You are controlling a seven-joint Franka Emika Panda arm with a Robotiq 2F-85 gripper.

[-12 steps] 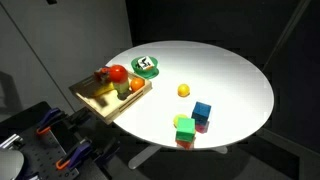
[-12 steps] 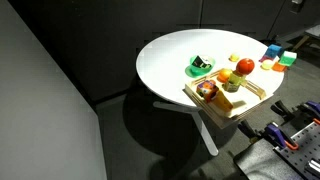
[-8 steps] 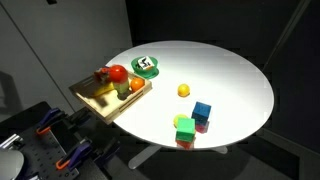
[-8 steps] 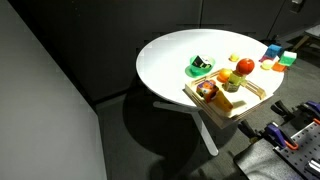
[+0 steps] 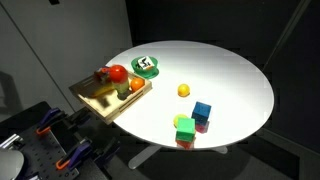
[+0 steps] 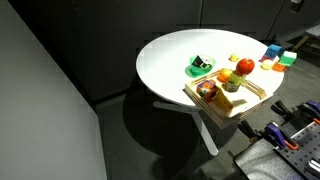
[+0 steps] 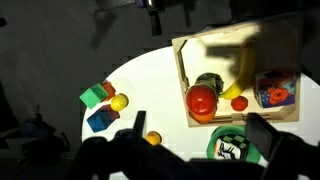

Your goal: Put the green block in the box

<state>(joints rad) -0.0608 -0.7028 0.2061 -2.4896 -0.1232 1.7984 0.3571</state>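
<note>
Green block (image 5: 184,127): near worktop (image 5: 230,75) edge beside blue cube (image 5: 202,111), well right of box (image 5: 92,104); my end effector (image 7: 200,150) hangs released, since pickup is not yet begun.

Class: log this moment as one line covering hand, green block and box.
hand: open, empty | green block: on table near blue cube | box: red and orange items, no green block | stage: pre-grasp

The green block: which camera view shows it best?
The wrist view: the green block appears largest there, from above, unobstructed. In an exterior view it is smaller and paler, beside the blue cube. In an exterior view it is tiny, near the picture's right border.
</note>
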